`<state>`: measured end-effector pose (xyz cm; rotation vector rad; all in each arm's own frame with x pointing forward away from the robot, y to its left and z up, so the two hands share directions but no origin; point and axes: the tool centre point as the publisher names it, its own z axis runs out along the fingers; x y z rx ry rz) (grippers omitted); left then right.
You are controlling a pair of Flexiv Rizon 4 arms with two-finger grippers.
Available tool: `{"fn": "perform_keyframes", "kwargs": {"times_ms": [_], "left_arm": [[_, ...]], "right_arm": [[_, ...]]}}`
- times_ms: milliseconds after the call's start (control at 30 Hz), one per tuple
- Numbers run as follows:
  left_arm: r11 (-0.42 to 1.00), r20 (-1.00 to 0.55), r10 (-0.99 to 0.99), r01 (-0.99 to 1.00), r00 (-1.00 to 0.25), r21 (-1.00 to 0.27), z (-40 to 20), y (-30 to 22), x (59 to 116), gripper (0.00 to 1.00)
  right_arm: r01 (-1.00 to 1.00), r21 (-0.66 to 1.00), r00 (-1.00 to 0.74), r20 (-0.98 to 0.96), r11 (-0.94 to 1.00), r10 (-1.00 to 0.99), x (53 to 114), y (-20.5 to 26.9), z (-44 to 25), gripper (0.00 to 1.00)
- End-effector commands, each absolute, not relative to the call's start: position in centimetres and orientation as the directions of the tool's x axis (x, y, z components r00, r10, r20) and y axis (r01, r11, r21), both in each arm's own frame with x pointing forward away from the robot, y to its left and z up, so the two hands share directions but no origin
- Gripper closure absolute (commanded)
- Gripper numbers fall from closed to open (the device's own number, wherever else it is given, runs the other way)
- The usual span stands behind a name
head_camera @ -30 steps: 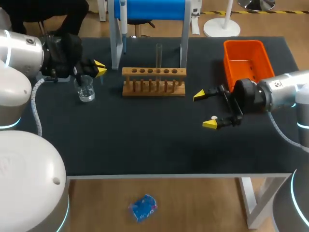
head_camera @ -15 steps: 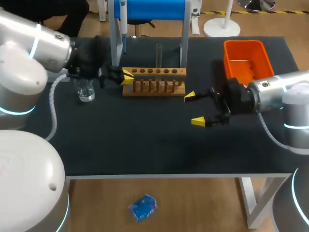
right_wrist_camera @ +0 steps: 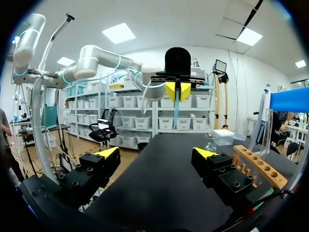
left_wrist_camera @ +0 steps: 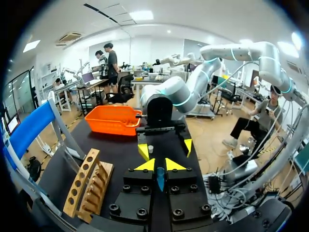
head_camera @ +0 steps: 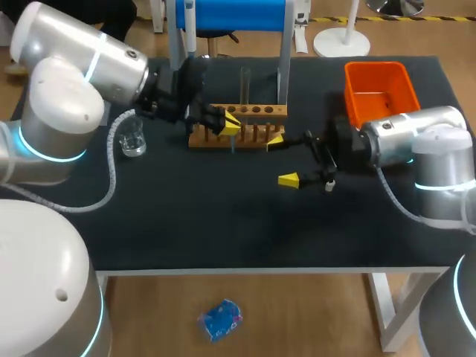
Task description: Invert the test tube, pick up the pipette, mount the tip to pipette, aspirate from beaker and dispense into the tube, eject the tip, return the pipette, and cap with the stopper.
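Head view looks down on a black counter (head_camera: 208, 216), with the white left arm (head_camera: 82, 59) coming in from one side and the silver right arm (head_camera: 409, 137) from the other. At the far edge stands a blue-topped grey stand (head_camera: 234, 15), and a white pipette (head_camera: 189, 26) hangs on one of its uprights. An orange plastic bin (head_camera: 381, 89) sits at the far corner, just behind the right arm. A wooden test-tube rack (head_camera: 236, 125) stands in front of the stand, and a clear glass test tube (head_camera: 245, 85) is upright in one of its middle holes. A clear glass beaker (head_camera: 133, 139) sits apart from the rack, under the left arm. The left pincer (head_camera: 230, 123) is over the rack's front edge, with its yellow tips closed narrowly on a slim bluish translucent tube (head_camera: 233, 141) that points down; the right wrist view shows this tube (right_wrist_camera: 176, 108) hanging below those tips, and the left wrist view shows its end (left_wrist_camera: 160, 178) between the left pincer's (left_wrist_camera: 160, 164) fingers. The right pincer (head_camera: 282, 159) is beside the rack's end above the counter, with its fingers spread wide and nothing between them (right_wrist_camera: 156, 153).
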<state>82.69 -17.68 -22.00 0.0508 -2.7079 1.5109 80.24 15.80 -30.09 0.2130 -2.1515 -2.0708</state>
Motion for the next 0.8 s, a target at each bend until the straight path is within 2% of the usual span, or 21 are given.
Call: {"fn": "perform_keyframes", "kwargs": {"times_ms": [33, 533, 800], "left_arm": [[0.525, 0.053, -0.008, -0.049, -0.999, -0.85, -22.4, -18.1, 83.0, 1.0], [0.557, 0.031, -0.057, -0.057, -0.998, -0.828, -23.3, -19.4, 83.4, 1.0], [0.51, 0.043, -0.054, -0.064, -0.998, -0.858, -23.9, -20.6, 83.3, 1.0]], "right_arm": [[0.0, 0.999, -0.979, 0.008, 0.039, -0.205, 80.3, 15.8, -30.1, 0.0], [0.01, 0.999, -0.981, 0.018, 0.039, -0.192, 80.8, 16.3, -30.0, 0.0], [0.011, 0.999, -0.98, 0.018, 0.038, -0.199, 81.1, 17.2, -29.2, 0.0]]}}
